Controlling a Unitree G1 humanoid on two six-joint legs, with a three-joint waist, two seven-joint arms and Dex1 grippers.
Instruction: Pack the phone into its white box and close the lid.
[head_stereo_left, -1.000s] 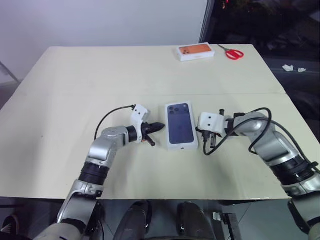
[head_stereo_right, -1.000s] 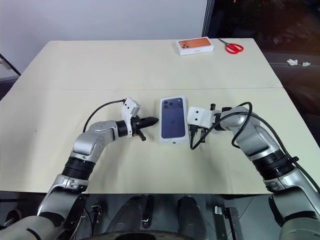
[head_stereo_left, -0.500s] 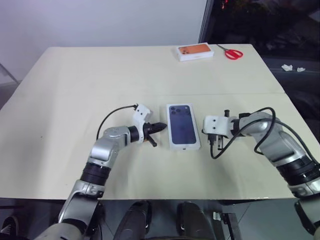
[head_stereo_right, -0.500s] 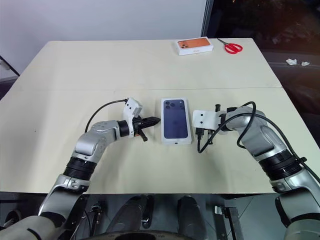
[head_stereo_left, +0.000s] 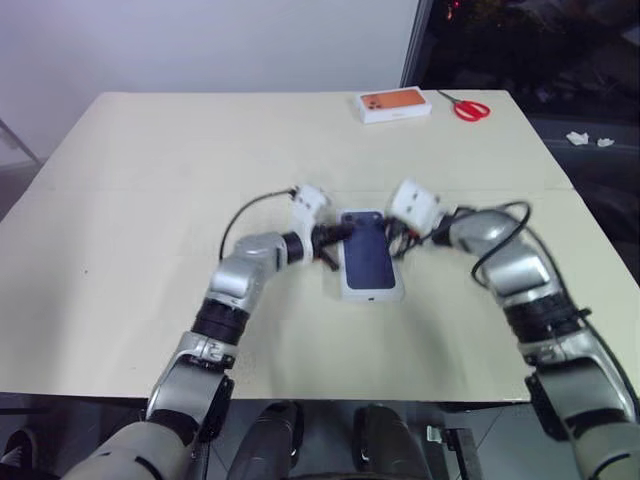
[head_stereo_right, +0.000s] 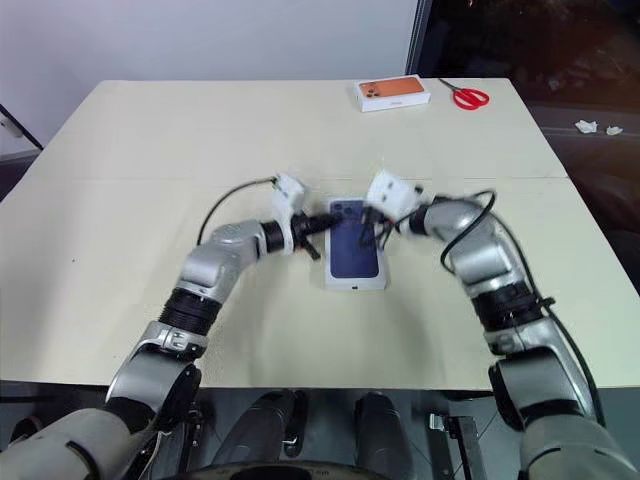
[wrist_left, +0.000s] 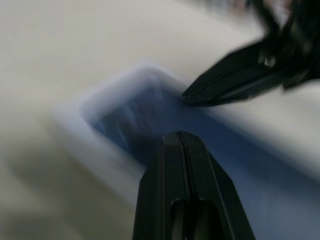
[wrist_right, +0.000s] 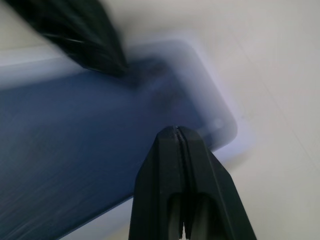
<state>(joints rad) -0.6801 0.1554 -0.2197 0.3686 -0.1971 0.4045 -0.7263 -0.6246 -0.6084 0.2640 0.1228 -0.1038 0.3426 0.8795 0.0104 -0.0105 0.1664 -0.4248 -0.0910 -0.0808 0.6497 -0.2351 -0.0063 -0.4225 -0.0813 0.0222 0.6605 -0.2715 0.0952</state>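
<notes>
Lid (head_stereo_left: 371, 262) sits on the white box, blue phone picture up, mid-table near my edge; phone itself hidden, so I judge it packed and the lid on or nearly seated. My left gripper (head_stereo_left: 345, 232) and right gripper (head_stereo_left: 388, 228) are both pinched shut, holding nothing, tips over the lid's far end from either side. Left to do: press flat, I think. Table (head_stereo_left: 150, 180) bare all around; orange-topped box (head_stereo_left: 394, 104) and scissors (head_stereo_left: 470, 106) well apart at far edge.

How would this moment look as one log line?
lid: on white box | left end effector: shut, over lid | right end effector: shut, over lid
</notes>
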